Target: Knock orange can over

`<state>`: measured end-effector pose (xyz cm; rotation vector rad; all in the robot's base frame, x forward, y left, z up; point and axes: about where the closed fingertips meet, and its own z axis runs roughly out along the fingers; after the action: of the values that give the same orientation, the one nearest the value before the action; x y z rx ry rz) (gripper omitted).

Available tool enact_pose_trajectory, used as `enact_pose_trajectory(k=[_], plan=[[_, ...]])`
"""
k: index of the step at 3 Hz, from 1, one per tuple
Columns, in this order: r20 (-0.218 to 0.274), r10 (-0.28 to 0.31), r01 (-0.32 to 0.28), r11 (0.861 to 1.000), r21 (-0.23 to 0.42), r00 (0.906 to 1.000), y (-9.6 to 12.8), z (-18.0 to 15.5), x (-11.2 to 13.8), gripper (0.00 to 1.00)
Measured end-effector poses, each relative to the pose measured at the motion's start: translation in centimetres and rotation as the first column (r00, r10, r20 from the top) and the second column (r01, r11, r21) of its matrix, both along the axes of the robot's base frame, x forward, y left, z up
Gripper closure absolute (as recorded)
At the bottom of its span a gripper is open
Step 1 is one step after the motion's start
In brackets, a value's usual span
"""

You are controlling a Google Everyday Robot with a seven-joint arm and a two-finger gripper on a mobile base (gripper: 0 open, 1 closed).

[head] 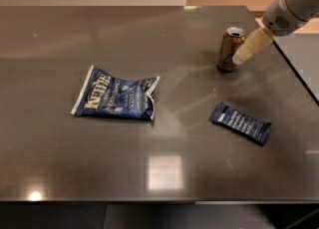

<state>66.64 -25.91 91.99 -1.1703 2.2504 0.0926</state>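
The orange can [229, 49] stands upright on the dark grey table [164, 123], right of centre towards the back. It is copper-orange with a silver top rim. My gripper [237, 59] reaches in from the upper right on the grey arm [289, 9]. Its cream-coloured tip is at the can's right side, at about the height of the can's top, not touching it.
A blue Kettle chip bag [117, 98] lies flat left of centre. A flat dark-blue wrapped bar [241, 123] lies in front of the can, to the right. The table's right edge [299, 78] runs close behind the gripper.
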Motion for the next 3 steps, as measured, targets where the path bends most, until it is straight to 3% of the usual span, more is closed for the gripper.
enact_pose_trajectory(k=[3], plan=[[-0.012,0.006,-0.005,0.998,0.061,0.9999,1.2,-1.2,3.2,0.0]])
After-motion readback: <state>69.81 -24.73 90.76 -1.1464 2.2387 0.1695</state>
